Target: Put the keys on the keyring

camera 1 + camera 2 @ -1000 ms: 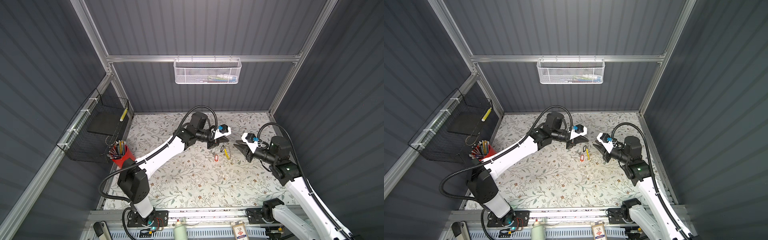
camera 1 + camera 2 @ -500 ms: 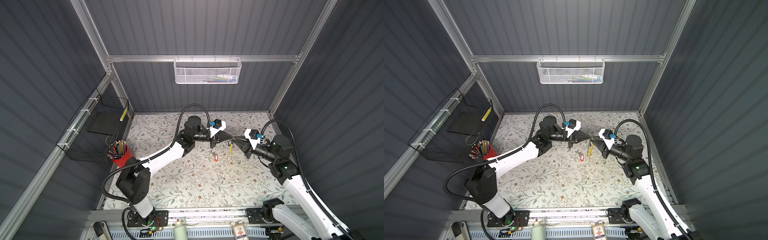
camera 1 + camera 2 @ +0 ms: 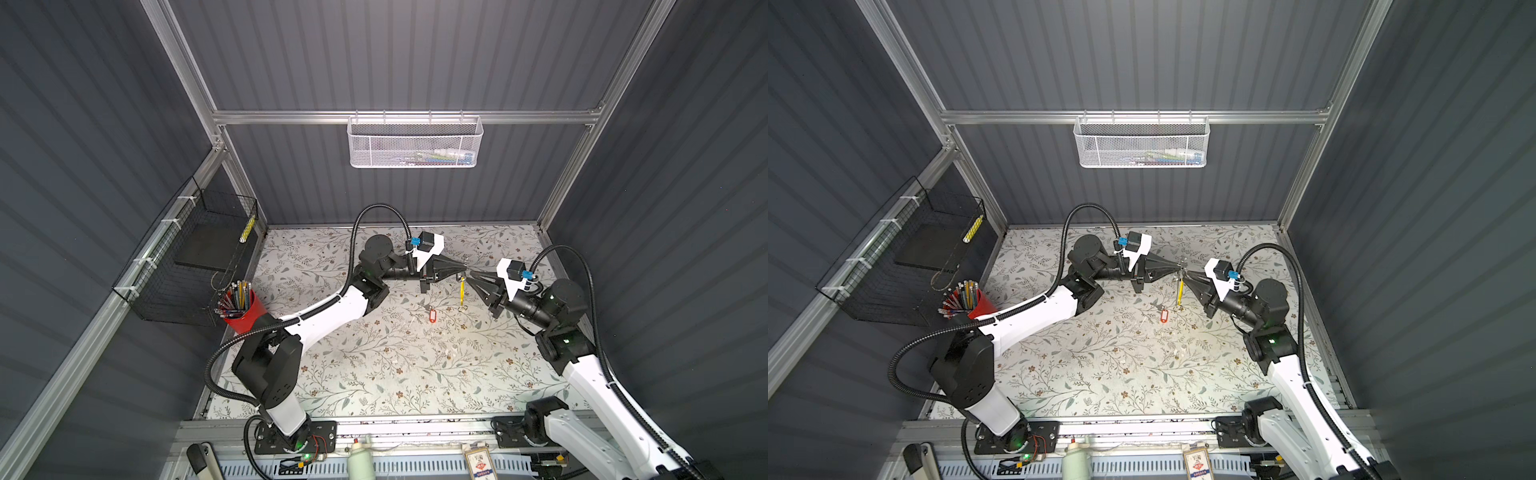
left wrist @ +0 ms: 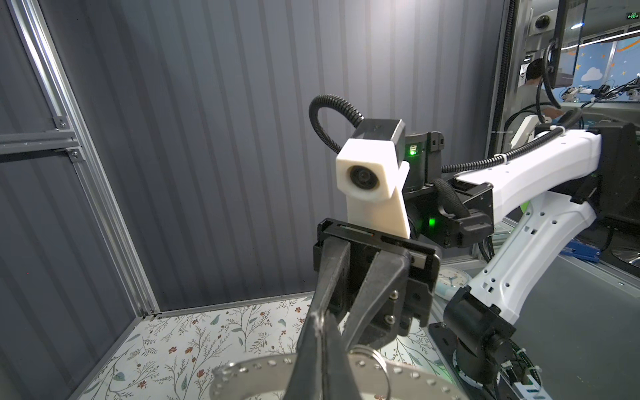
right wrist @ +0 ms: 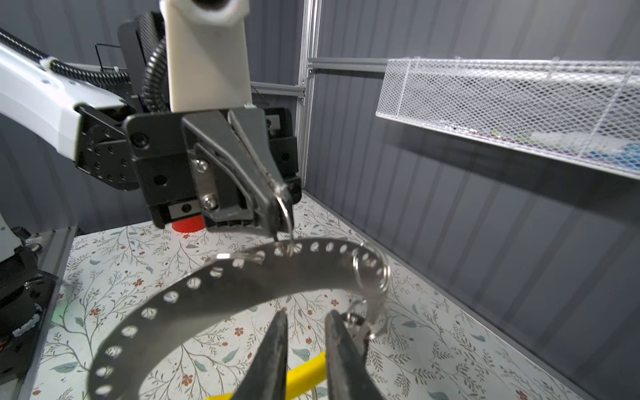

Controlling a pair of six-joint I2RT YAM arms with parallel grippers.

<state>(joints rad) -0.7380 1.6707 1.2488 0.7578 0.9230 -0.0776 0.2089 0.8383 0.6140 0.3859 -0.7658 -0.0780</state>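
Floral surface [image 3: 374, 365], grey ribbed walls; above its far half my left end effector [image 5: 277, 227] is pressed together on a small wire loop [image 5: 286, 207] that touches the keyring [image 5: 214, 277]; my right end effector [image 5: 307, 315], tip to tip with it, is open at the keyring, holding nothing, jaws narrowly apart; its yellow segment [image 3: 461, 291] hangs below; the red-tagged key [image 3: 432, 314] lies on the surface, nearer and left.
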